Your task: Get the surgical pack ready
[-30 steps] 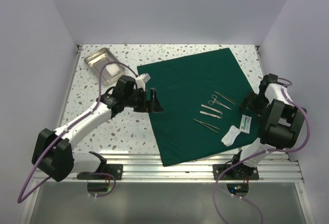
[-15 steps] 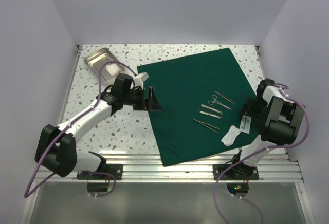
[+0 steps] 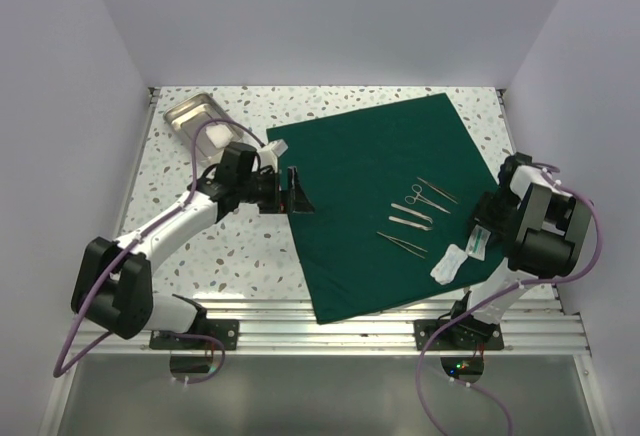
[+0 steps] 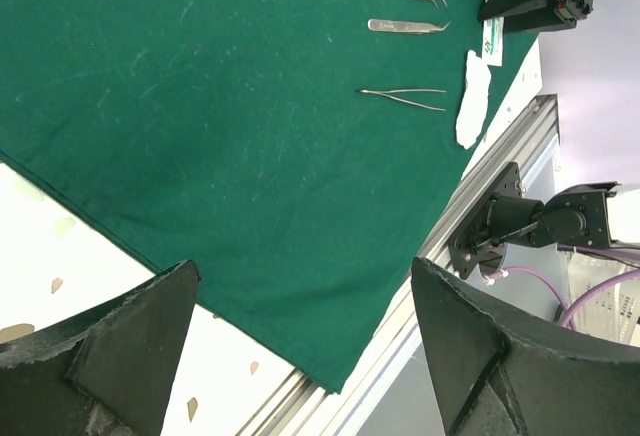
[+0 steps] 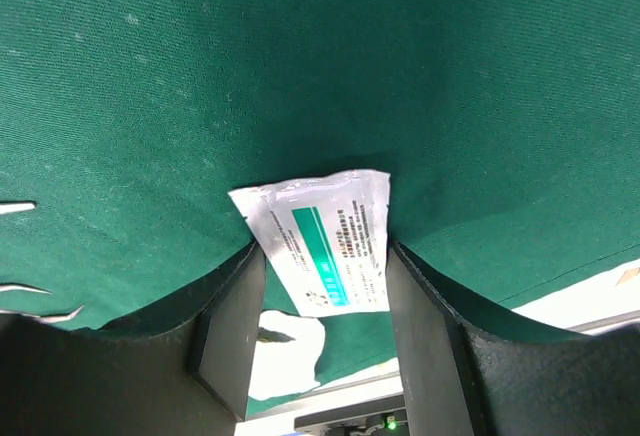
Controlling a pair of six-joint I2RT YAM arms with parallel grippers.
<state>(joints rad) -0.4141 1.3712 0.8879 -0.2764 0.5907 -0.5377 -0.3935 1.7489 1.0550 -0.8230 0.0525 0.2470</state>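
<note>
The surgical pack, a dark green drape (image 3: 370,176) (image 4: 200,106) (image 5: 300,56), lies flat across the table. On its right part rest scissors (image 3: 415,196), forceps (image 3: 412,218) and tweezers (image 3: 402,244) (image 4: 405,98). A white packet with a green stripe (image 3: 478,241) (image 5: 325,221) lies at the drape's right edge. My right gripper (image 3: 483,228) (image 5: 322,251) stands over the packet, its fingers touching both side edges. My left gripper (image 3: 297,194) (image 4: 300,271) hangs wide open above the drape's left edge with nothing between its fingers.
A crumpled white gauze (image 3: 448,264) (image 4: 472,101) (image 5: 285,356) lies just in front of the packet. A steel tray (image 3: 185,114) with white gauze (image 3: 215,136) in it stands at the back left. The aluminium rail (image 3: 380,321) runs along the near edge.
My right gripper's jaws have narrowed around the packet, and the arm has settled lower. The left gripper shifted slightly towards the back left. The packet has not moved.
</note>
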